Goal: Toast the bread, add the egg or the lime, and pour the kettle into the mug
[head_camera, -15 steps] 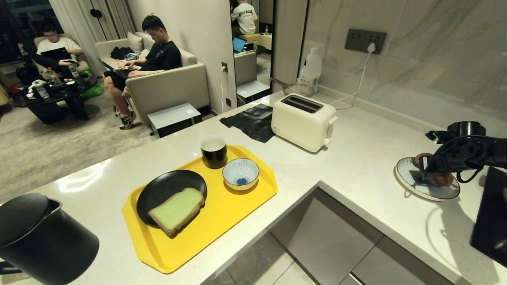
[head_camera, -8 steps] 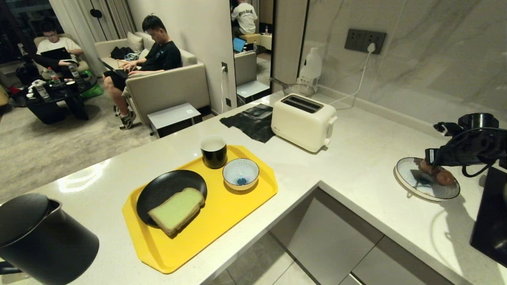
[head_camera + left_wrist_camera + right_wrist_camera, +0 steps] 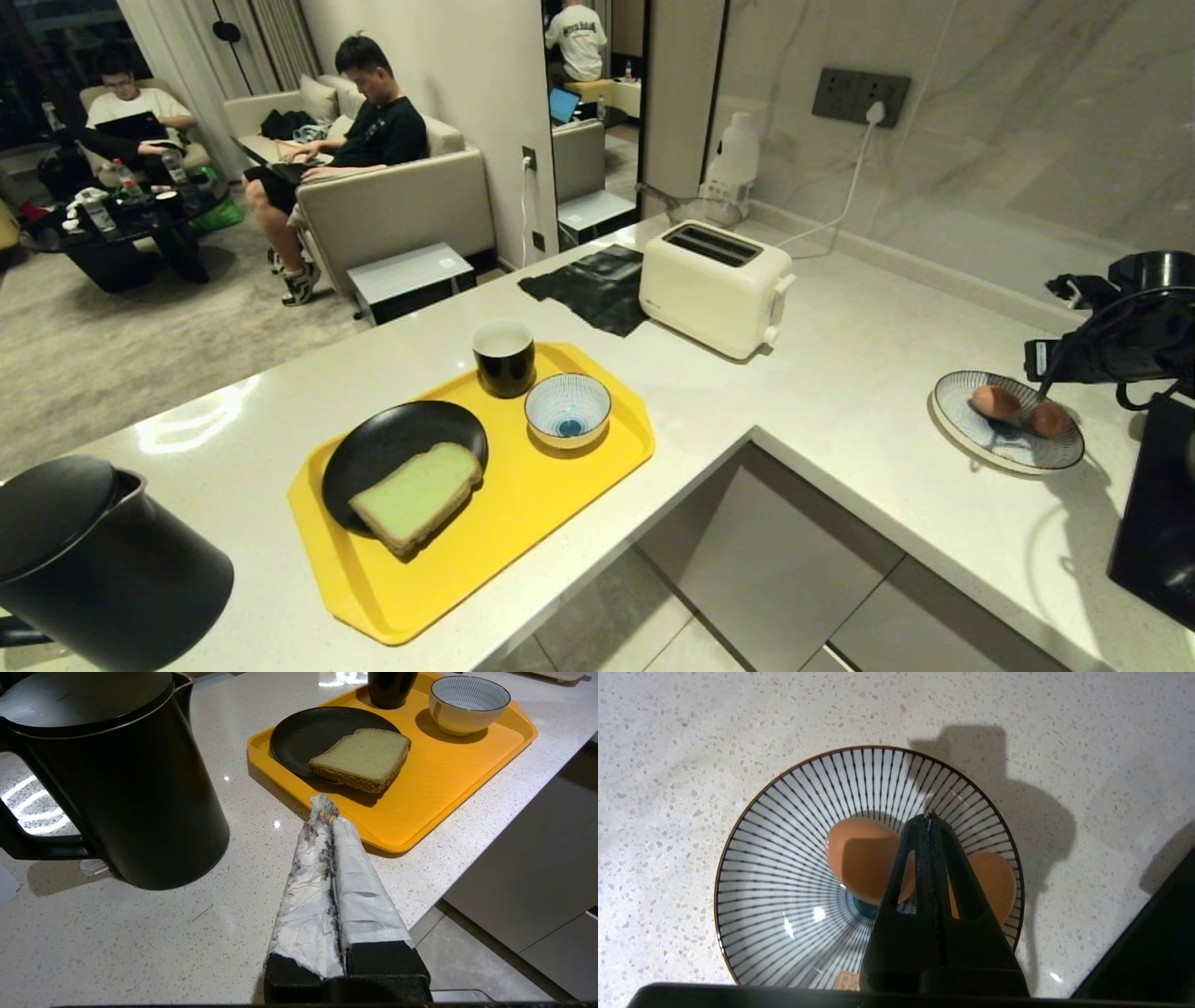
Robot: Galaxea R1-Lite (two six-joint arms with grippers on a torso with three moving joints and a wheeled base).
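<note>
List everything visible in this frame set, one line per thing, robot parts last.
bread: 1, pale green with tan crust, on the black plate
black plate: 1, on the yellow tray
yellow tray: 1, on the counter
mug: 1, glossy black, far end of the tray
striped bowl: 1, blue-white, on the tray beside the mug
kettle: 1, matte black, on the counter left of the tray
toaster: 1, cream, plugged in
eggs: 2, light brown, in the striped dish
striped dish: 1, on the counter at right
people: 3, seated in the room behind
left end effector: shut, by the kettle
right end effector: shut, empty, above the eggs
</note>
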